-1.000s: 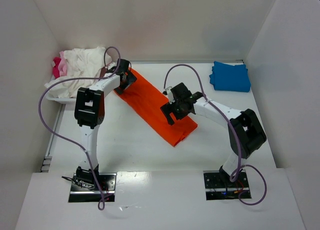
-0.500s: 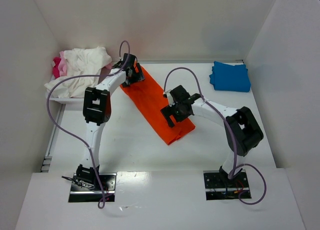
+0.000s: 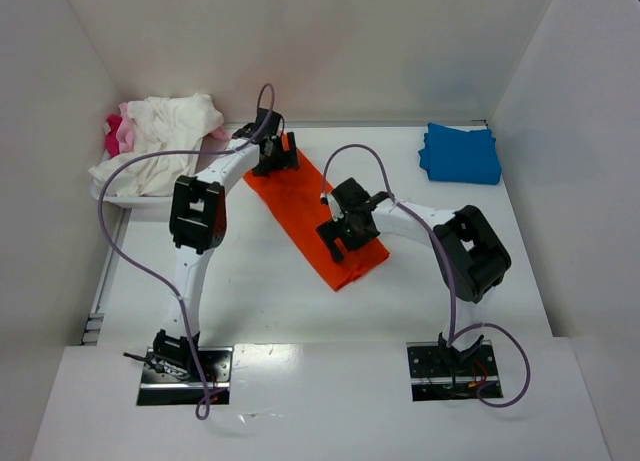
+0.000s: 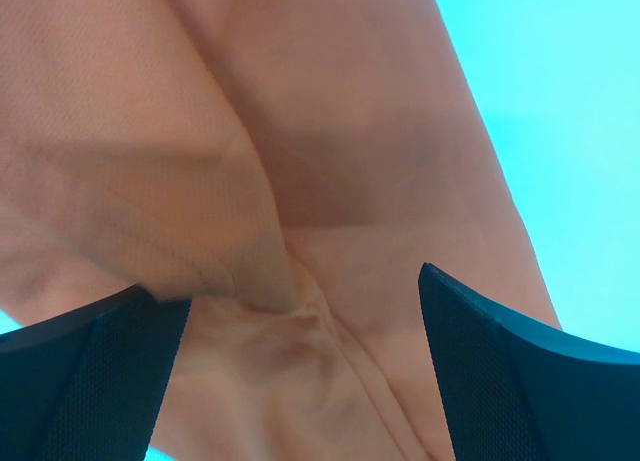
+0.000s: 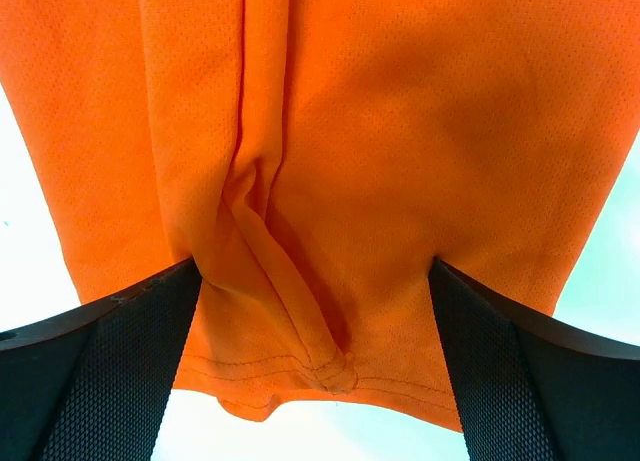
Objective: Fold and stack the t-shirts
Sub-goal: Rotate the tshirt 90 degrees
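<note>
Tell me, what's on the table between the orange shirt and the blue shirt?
Nothing. In the top view, bare white table separates the orange shirt from the folded blue shirt; only the right arm's purple cable arcs above that stretch.

Orange t-shirt folded lengthwise mid-table; blue t-shirt folded far right
</note>
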